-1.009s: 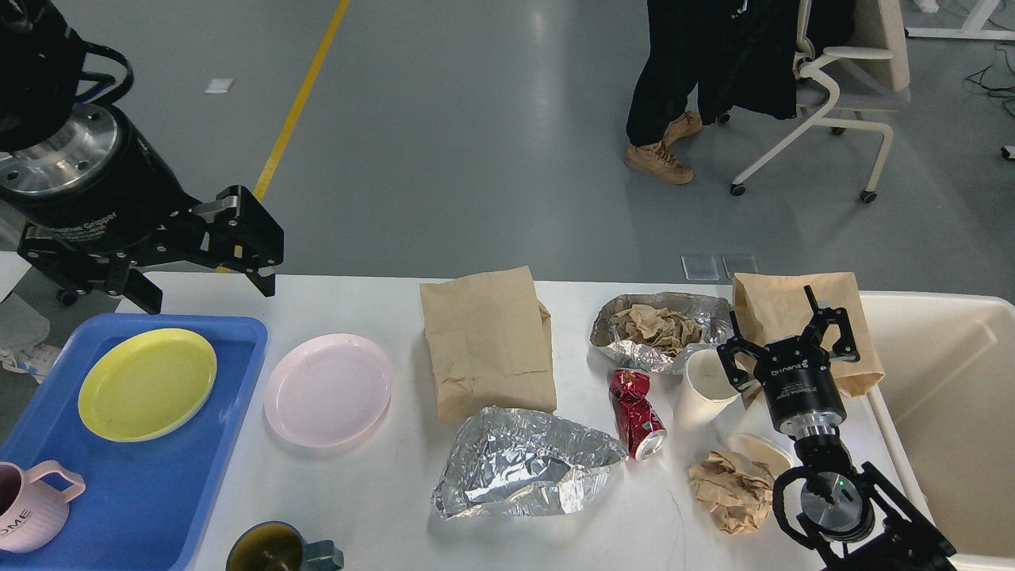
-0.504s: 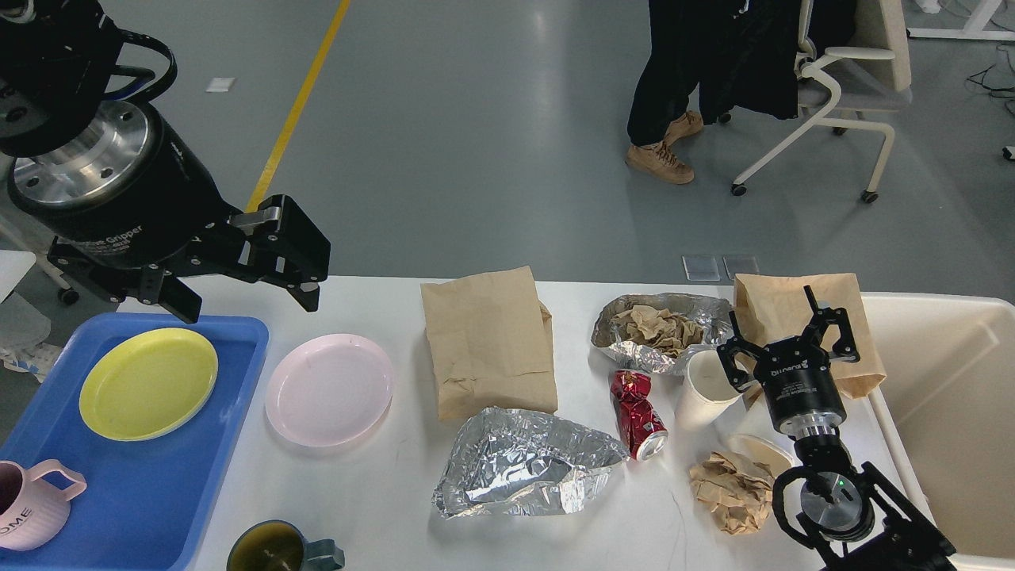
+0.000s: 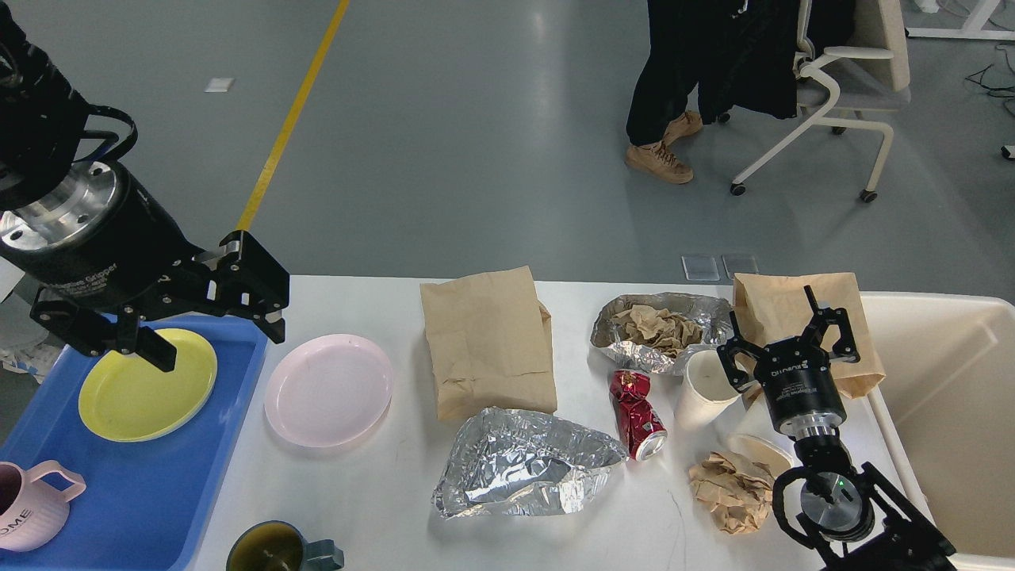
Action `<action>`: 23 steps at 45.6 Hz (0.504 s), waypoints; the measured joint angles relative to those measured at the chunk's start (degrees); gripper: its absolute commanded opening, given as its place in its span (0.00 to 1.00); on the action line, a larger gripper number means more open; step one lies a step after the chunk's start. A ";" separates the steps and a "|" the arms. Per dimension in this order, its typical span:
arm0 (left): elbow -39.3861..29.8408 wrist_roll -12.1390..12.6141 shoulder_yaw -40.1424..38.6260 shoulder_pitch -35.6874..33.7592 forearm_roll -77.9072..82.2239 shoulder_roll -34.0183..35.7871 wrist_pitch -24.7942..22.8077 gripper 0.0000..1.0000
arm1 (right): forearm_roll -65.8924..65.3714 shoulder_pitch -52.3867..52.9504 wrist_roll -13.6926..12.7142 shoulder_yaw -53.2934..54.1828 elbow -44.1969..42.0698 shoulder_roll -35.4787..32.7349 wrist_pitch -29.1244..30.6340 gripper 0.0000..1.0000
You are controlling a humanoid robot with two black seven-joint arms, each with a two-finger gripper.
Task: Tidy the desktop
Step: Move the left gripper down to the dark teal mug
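A: Left gripper (image 3: 214, 329), jaws spread and empty, has dropped from above the table's far edge to the blue plastic tray (image 3: 238, 381); round pale-pink plate (image 3: 328, 389) lies just right of it.

B: So dishes are next. The white rectangular desktop (image 3: 381, 492)?

A: Beneath both arms, still littered. Right gripper (image 3: 790, 337), fingers splayed, holds nothing beside the white paper cup (image 3: 702, 388).

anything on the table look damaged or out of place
Yes: a crushed red can lies on its side mid-desktop, with crumpled foil and wadded brown paper nearby. The pink plate sits outside the blue tray.
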 measured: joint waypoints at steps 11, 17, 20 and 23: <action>0.11 0.17 -1.25 17.67 6.31 2.90 9.62 0.88 | 0.00 0.00 0.00 0.00 0.00 0.00 0.00 1.00; 0.31 0.23 -1.92 28.58 8.92 2.98 20.25 0.85 | 0.00 0.00 0.00 0.00 0.00 0.00 0.00 1.00; 0.35 0.22 -2.38 33.17 9.94 2.84 25.22 0.83 | 0.00 0.00 0.00 0.00 0.00 0.00 0.00 1.00; 0.38 0.07 -3.11 37.36 10.65 2.60 29.68 0.83 | -0.01 0.00 0.00 0.00 0.00 0.00 0.00 1.00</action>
